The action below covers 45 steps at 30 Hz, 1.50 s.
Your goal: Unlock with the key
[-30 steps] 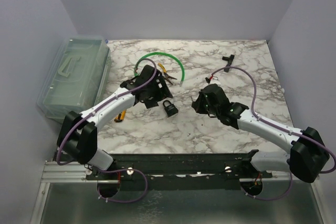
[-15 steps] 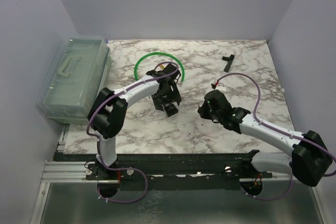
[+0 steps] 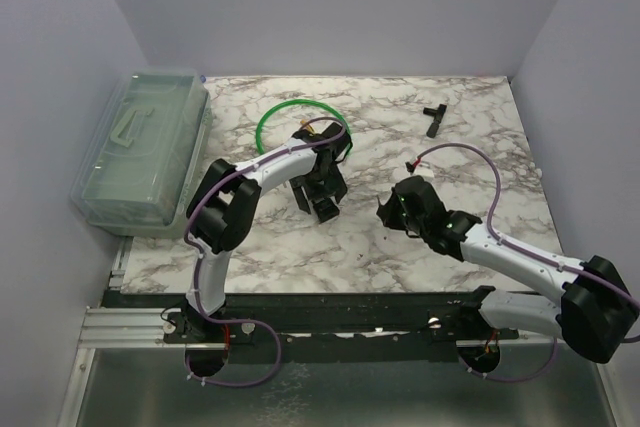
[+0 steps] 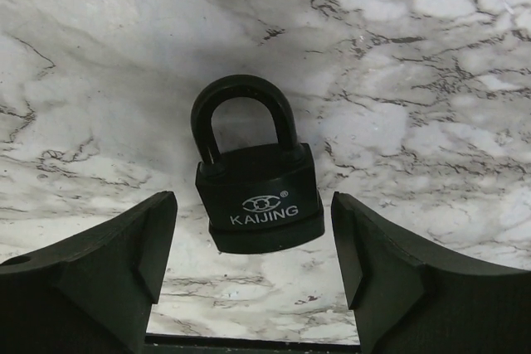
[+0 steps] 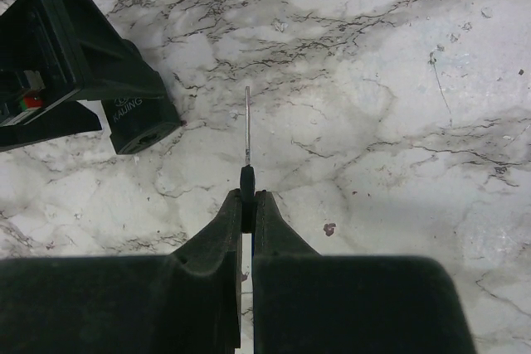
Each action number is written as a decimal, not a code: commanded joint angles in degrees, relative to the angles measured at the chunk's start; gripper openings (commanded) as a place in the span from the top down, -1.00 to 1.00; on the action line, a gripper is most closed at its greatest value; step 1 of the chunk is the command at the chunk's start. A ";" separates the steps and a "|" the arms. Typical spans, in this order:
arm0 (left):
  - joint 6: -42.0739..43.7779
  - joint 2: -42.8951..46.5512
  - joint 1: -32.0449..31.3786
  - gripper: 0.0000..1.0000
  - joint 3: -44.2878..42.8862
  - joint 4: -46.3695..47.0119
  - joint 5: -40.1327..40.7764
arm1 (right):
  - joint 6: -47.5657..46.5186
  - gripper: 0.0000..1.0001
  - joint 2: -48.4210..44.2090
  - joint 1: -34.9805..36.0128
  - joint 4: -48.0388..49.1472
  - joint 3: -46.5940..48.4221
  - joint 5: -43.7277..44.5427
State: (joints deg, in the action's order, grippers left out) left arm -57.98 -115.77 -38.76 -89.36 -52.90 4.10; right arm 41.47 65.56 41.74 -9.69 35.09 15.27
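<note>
The black padlock lies flat on the marble table, shackle pointing away from the left wrist camera. My left gripper is open, one finger on each side of the padlock's body, not touching it. In the top view the left gripper hangs over the padlock at the table's middle. My right gripper is shut on the key's dark head, and the thin silvery key blade sticks out forward. The padlock sits ahead and to the left of the key tip. The right gripper is right of the padlock.
A clear plastic box stands at the table's left edge. A green cable loop lies behind the left gripper. A small black part lies at the back right. Grey walls close in the table on three sides.
My left arm has come down and its open gripper now straddles the padlock. My right gripper with the key has drawn slightly back toward the near edge.
</note>
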 commanded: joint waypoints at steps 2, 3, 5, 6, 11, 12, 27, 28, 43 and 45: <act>-3.37 -2.53 -0.74 -0.60 -2.71 -3.42 1.79 | -0.94 0.99 -1.25 -0.43 2.63 -1.59 -1.13; -3.37 -3.04 -0.90 -0.60 -3.09 -3.48 1.79 | -1.02 0.99 -1.24 -0.43 2.66 -1.60 -1.26; -3.41 -3.97 -1.11 -0.58 -3.59 -3.69 1.88 | -1.09 0.99 -1.63 -0.44 2.58 -1.68 -1.40; -3.38 -4.33 -1.20 -0.54 -3.78 -3.70 1.88 | -1.15 0.99 -1.79 -0.48 2.64 -1.81 -1.43; -2.85 -5.87 -1.47 -0.40 -4.21 -3.78 1.79 | -1.44 0.99 -2.92 -0.55 2.36 -2.22 -1.38; -2.80 -6.14 -1.48 -0.38 -4.20 -3.78 1.86 | -1.47 0.99 -3.04 -0.53 2.27 -2.30 -1.38; -1.41 -1.85 -1.51 0.93 1.53 4.30 0.44 | -1.75 0.99 -4.73 -0.54 0.65 -1.65 -2.04; -1.22 -0.97 -1.48 1.00 2.35 5.30 -0.06 | -1.68 0.99 -4.89 -0.57 0.65 -1.61 -2.19; -0.67 13.22 -0.35 1.00 12.36 15.51 -7.36 | -0.73 0.99 -6.48 -0.54 -0.11 1.40 -5.68; -1.13 15.75 0.37 1.00 13.83 17.04 -9.33 | -0.65 0.99 -7.16 -0.60 -0.85 2.52 -5.80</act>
State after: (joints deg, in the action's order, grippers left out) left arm -58.65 -107.72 -39.59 -77.14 -40.93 0.34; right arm 40.51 60.47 41.50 -9.47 34.28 10.83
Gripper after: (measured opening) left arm 0.612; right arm 0.035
